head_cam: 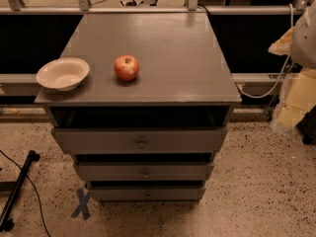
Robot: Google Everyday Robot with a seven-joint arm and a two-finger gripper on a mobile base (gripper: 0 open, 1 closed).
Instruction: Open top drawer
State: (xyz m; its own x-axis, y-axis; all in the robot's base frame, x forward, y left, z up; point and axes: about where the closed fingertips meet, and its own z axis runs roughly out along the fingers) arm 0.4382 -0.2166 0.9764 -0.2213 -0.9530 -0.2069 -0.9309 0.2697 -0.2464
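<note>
The top drawer [140, 141] is the tallest, widest grey front of three, with a small round metal knob [141, 143] at its centre. Its front stands a little forward of the cabinet top's edge, and a dark gap shows above it. My gripper [295, 102] is part of a pale white and yellowish arm shape at the right edge. It is off to the right of the cabinet, apart from the drawer and knob.
The grey cabinet top [168, 43] holds a cream bowl [62, 73] at its front left and a red apple [127, 67]. Two shorter drawers [144, 172] sit below. A black stand leg [17, 191] and cable lie on the speckled floor at the left.
</note>
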